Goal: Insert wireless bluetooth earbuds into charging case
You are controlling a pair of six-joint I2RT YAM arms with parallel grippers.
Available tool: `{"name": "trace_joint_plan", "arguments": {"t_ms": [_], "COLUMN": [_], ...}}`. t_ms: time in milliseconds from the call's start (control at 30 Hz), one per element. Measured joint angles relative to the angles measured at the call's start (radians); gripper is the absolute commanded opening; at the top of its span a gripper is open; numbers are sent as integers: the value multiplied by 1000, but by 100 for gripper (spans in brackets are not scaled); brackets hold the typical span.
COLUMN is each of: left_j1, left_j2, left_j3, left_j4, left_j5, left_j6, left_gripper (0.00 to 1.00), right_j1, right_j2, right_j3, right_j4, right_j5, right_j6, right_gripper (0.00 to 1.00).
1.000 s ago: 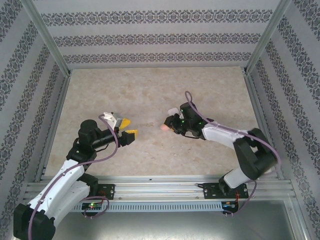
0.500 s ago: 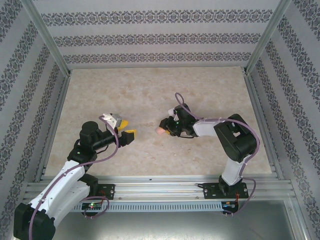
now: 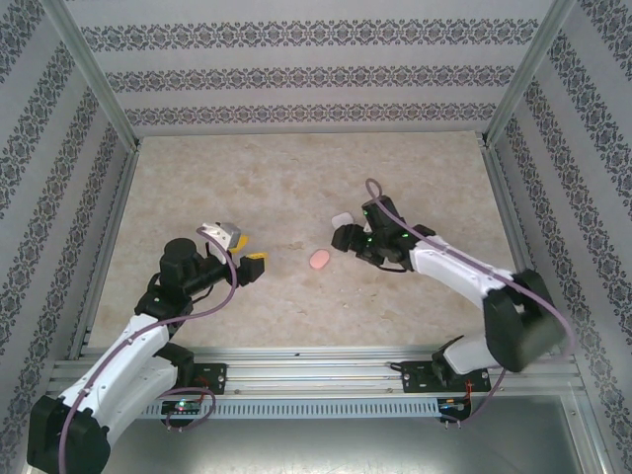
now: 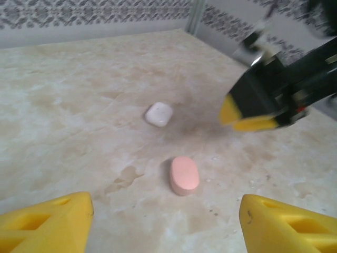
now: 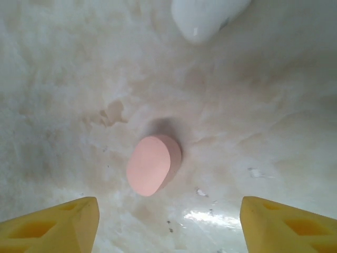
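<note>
Charging case, a pale pink oval plastic pebble [image 5: 154, 165], lay closed on the beige marbled table [image 3: 247, 178], just ahead of the right gripper [image 5: 168, 226], whose jaws stood spread and empty. The left gripper [image 4: 166, 224] also had its jaws spread, with the pink case further ahead. A white rounded plastic case [image 4: 159, 114] lay beyond. Both lids seemed shut, so opening and inserting were probably done.

The table [image 3: 247, 178] carries a pink case [image 3: 319, 260] and white case [image 3: 342, 219].

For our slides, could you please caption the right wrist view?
Open right gripper above a closed pink charging case on the marbled table, white case beyond.
</note>
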Motion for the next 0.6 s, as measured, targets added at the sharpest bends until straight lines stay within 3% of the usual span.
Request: {"name": "trace_joint_plan", "arguments": {"t_ms": [67, 133, 167, 333, 500, 600], "left_j1": [5, 13, 19, 94, 203, 241], "left_j2": [15, 27, 33, 83, 165, 216], "left_j3": [14, 33, 44, 84, 92, 56], "left_j4": [-24, -47, -57, -66, -54, 45], "left_j5": [-51, -109, -145, -278, -385, -458], "left_j6": [12, 24, 33, 46, 34, 18], "left_gripper": [78, 98, 100, 100, 100, 100], "right_j1": [-20, -44, -59, -141, -269, -316], "right_j2": [-79, -152, -195, -412, -543, -562], "right_j3": [5, 5, 4, -56, -266, -423], "right_j4": [-51, -96, -118, -135, 28, 190], "right_j5": [61, 127, 166, 359, 509, 539], "right_j6": [-44, -90, -115, -242, -383, -494], "right_gripper": [82, 91, 98, 98, 98, 98]}}
